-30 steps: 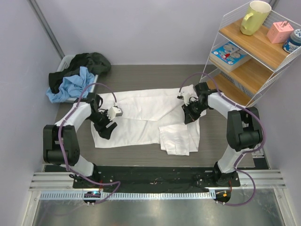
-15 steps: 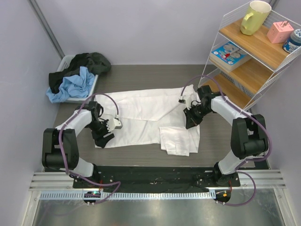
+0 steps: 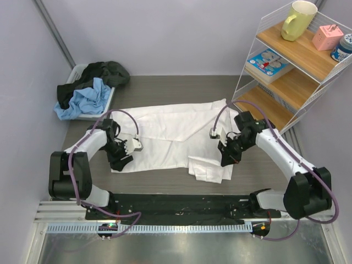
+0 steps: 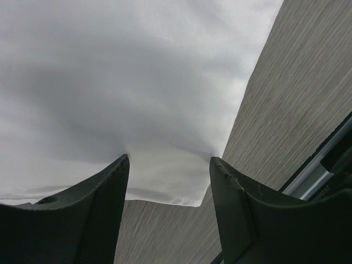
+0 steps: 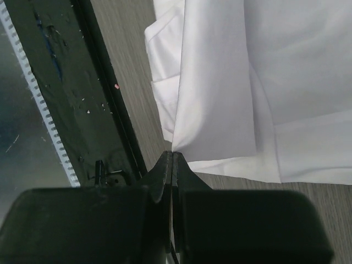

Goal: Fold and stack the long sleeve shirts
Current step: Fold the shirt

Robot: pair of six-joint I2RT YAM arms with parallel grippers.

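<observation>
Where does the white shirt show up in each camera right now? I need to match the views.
Top external: white shirt spread flat across the table.
Left wrist: shirt fills upper left; its edge sits between the open left gripper.
Right wrist: shirt at upper right; the shut right gripper pinches a folded corner.
Shared landmark: the grey wood-grain table along the shirt's edge.

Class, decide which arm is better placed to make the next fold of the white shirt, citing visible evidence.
Right. The right gripper is shut on a fold of the white shirt, so it could probably carry it over directly. The left gripper is open, merely straddling the shirt's edge.
</observation>
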